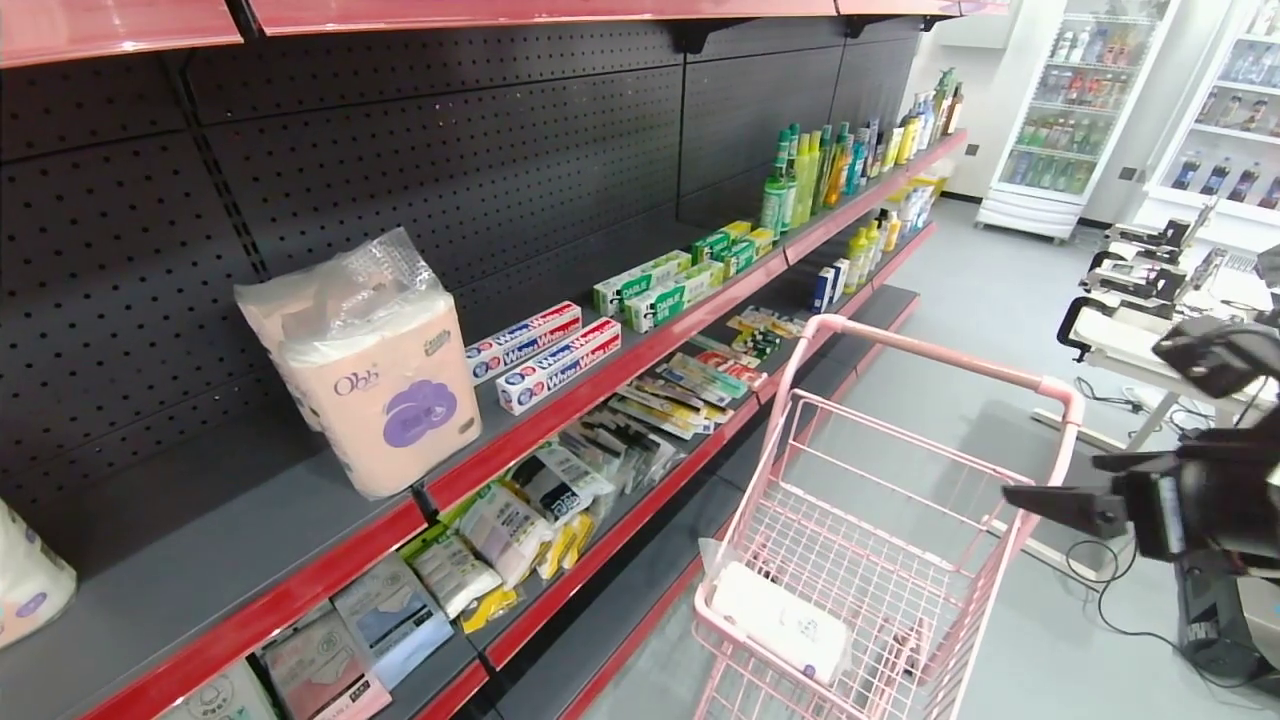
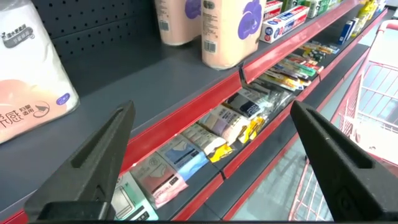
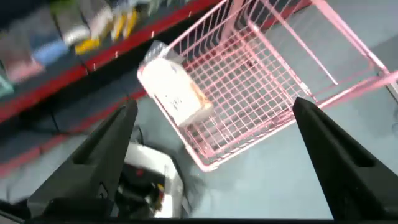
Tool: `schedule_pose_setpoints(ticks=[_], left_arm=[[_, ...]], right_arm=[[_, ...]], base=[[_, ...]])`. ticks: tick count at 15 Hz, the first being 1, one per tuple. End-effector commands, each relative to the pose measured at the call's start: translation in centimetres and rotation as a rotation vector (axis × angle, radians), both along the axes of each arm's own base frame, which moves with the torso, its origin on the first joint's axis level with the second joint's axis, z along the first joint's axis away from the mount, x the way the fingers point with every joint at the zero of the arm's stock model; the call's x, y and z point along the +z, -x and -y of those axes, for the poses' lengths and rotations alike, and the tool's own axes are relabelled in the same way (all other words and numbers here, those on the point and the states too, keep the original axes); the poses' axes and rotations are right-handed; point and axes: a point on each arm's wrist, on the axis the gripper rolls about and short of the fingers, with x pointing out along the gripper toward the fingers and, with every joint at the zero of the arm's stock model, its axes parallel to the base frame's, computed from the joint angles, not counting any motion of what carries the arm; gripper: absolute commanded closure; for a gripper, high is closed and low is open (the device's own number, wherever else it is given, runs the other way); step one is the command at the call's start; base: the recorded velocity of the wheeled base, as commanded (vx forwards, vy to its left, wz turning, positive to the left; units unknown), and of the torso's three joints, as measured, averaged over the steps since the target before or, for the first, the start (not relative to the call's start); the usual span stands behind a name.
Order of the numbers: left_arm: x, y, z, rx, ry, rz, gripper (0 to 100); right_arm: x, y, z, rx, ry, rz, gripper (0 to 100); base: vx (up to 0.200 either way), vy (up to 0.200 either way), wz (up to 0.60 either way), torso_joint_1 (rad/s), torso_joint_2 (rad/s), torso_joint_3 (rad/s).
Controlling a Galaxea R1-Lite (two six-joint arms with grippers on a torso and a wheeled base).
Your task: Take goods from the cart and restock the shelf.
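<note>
Shelf (image 1: 600, 385): black pegboard back, grey boards, red front lip running along each tier. The top tier shows a bare grey stretch between two toilet-roll packs.

Cart (image 1: 930, 352): pink wire, standing on the floor just beside the lower shelf's edge, handle end away from the camera. Grey floor lies open to its right.

Toilet-roll pack (image 1: 375, 385): upright on the top tier, base at the red lip, its back apart from the pegboard. A second toilet-roll pack (image 1: 25, 585) sits at the far left edge of the head view.

White wrapped pack (image 1: 780, 620): lies flat in the cart's near corner, against the wire wall.

Toothpaste boxes (image 1: 555, 362): two rows, flat, just right of the upright pack and parallel to the lip.

Left end effector (image 2: 212, 112): fingers spread wide, nothing between them, hanging out in front of the shelf lip over the lower tier of packets.

Right end effector (image 3: 214, 106): fingers spread wide, holding nothing, above the floor right of the cart, beside its rim.
</note>
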Motion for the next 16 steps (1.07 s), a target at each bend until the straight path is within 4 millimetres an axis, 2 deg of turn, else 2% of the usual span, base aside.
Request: schedule_pose_setpoints(ticks=[1, 4, 5, 6, 8, 12, 16], left_arm=[[0.0, 0.0, 0.0, 0.000, 0.000, -0.001, 0], [0.0, 0.0, 0.0, 0.000, 0.000, -0.001, 0], [0.0, 0.0, 0.0, 0.000, 0.000, -0.001, 0], [0.0, 0.0, 0.0, 0.000, 0.000, -0.001, 0], [0.0, 0.0, 0.0, 0.000, 0.000, -0.001, 0], [0.0, 0.0, 0.0, 0.000, 0.000, -0.001, 0], [0.0, 0.0, 0.0, 0.000, 0.000, -0.001, 0]], right_arm=[[-5.2, -6.7, -3.2, 0.217, 0.107, -0.196, 0], [-5.8, -7.7, -5.4, 0.313, 0.139, -0.199, 0], [-5.8, -7.7, -5.4, 0.313, 0.139, -0.199, 0], [-6.6, -8.3, -6.4, 0.347, 0.157, -0.215, 0], [-7.8, -8.4, -6.5, 0.351, 0.169, -0.261, 0], [-8.6, -9.4, -7.7, 0.386, 0.181, -0.267, 0], [-9.6, -9.5, -8.6, 0.452, 0.219, -0.279, 0]], base=[[0.000, 0.000, 0.00, 0.000, 0.00, 0.000], [0.000, 0.000, 0.00, 0.000, 0.00, 0.000], [0.000, 0.000, 0.00, 0.000, 0.00, 0.000], [0.000, 0.000, 0.00, 0.000, 0.00, 0.000], [0.000, 0.000, 0.00, -0.050, 0.10, 0.050], [0.000, 0.000, 0.00, -0.093, 0.22, 0.116], [0.000, 0.000, 0.00, -0.132, 0.29, 0.150]])
